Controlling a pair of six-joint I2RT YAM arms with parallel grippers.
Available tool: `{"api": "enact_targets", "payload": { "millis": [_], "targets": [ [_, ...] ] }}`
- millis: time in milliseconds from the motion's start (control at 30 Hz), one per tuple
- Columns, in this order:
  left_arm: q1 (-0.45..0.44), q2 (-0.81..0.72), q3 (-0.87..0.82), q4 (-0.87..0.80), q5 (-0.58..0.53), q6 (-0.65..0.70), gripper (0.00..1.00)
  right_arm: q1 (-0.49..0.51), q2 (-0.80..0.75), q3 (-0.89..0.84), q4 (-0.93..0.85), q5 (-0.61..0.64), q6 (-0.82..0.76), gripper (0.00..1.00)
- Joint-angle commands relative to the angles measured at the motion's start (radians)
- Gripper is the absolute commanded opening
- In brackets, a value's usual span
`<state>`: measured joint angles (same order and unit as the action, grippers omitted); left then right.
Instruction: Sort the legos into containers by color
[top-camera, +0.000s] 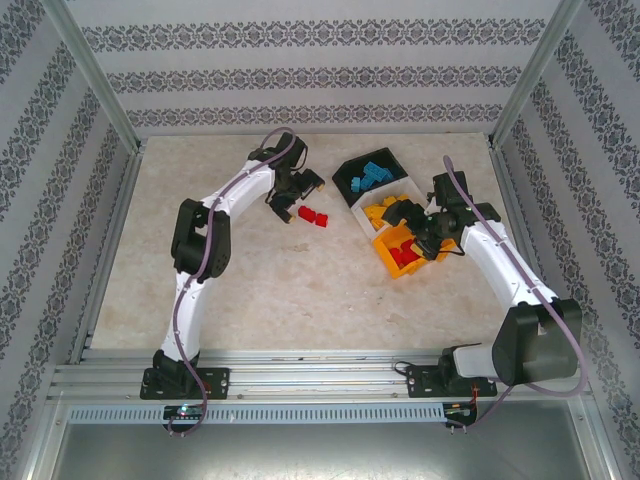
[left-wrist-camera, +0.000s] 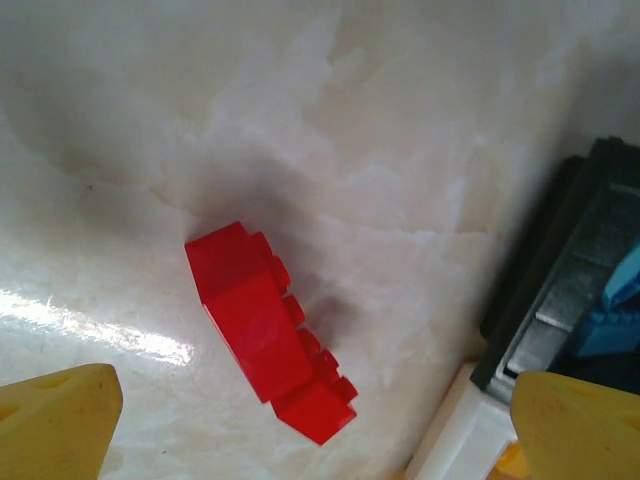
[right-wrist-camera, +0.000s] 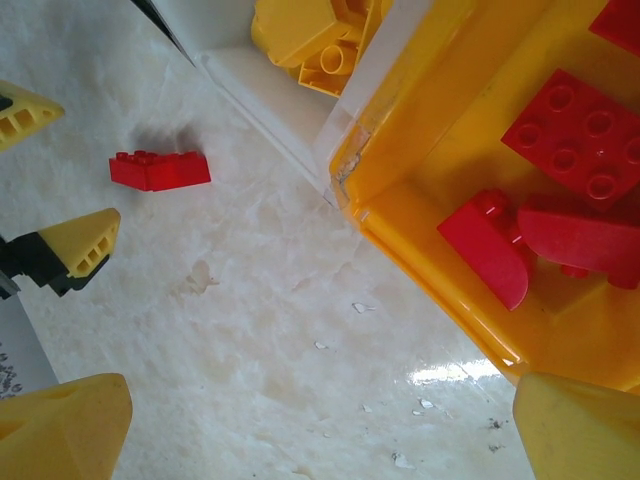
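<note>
**Left to right.** Left gripper (left-wrist-camera: 320, 425), fingers spread and empty, over the red lego (left-wrist-camera: 265, 330) on open table (top-camera: 200, 180), which is well short of the black bin (top-camera: 343, 172). Right gripper (right-wrist-camera: 320, 430), released, at the orange bin (top-camera: 384, 262) corner, possibly just outside its rim.

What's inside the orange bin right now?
Red legos: at least three lie in the orange bin. From above, the right arm covers part of it, so a full count is uncertain.
</note>
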<state>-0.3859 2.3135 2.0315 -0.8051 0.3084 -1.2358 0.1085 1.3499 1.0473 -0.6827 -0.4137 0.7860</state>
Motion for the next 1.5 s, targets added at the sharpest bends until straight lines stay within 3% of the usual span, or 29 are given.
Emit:
{"api": "enact_targets", "payload": {
  "millis": [0, 100, 367, 567, 700, 1033, 1300, 1467],
  "targets": [
    [0.008, 0.045, 0.039, -0.025, -0.005, -0.094, 0.91, -0.006, 0.006, -0.019, 0.021, -0.023, -0.016, 0.98],
    [0.008, 0.071, 0.04, -0.008, 0.007, -0.121, 0.74, -0.016, 0.004, -0.031, 0.024, -0.022, -0.025, 0.98],
    [0.009, 0.129, 0.09, -0.038, 0.008, -0.134, 0.66, -0.06, -0.003, -0.055, 0.022, -0.039, -0.047, 0.98],
    [0.007, 0.136, 0.059, -0.001, 0.022, -0.152, 0.4, -0.078, -0.001, -0.056, 0.012, -0.046, -0.061, 0.98],
    [0.008, 0.126, 0.027, 0.021, 0.03, -0.159, 0.31, -0.084, -0.004, -0.055, 0.003, -0.049, -0.071, 0.98],
    [0.023, 0.026, -0.111, 0.103, 0.059, -0.133, 0.27, -0.087, -0.064, -0.085, -0.005, -0.039, -0.06, 0.98],
    [0.092, -0.216, -0.458, 0.329, 0.112, -0.112, 0.26, -0.082, -0.145, -0.13, -0.012, -0.028, 0.0, 0.98],
    [0.137, -0.366, -0.646, 0.472, 0.196, -0.005, 0.26, -0.056, -0.166, -0.163, 0.017, -0.041, 0.071, 0.98]
  ]
}}
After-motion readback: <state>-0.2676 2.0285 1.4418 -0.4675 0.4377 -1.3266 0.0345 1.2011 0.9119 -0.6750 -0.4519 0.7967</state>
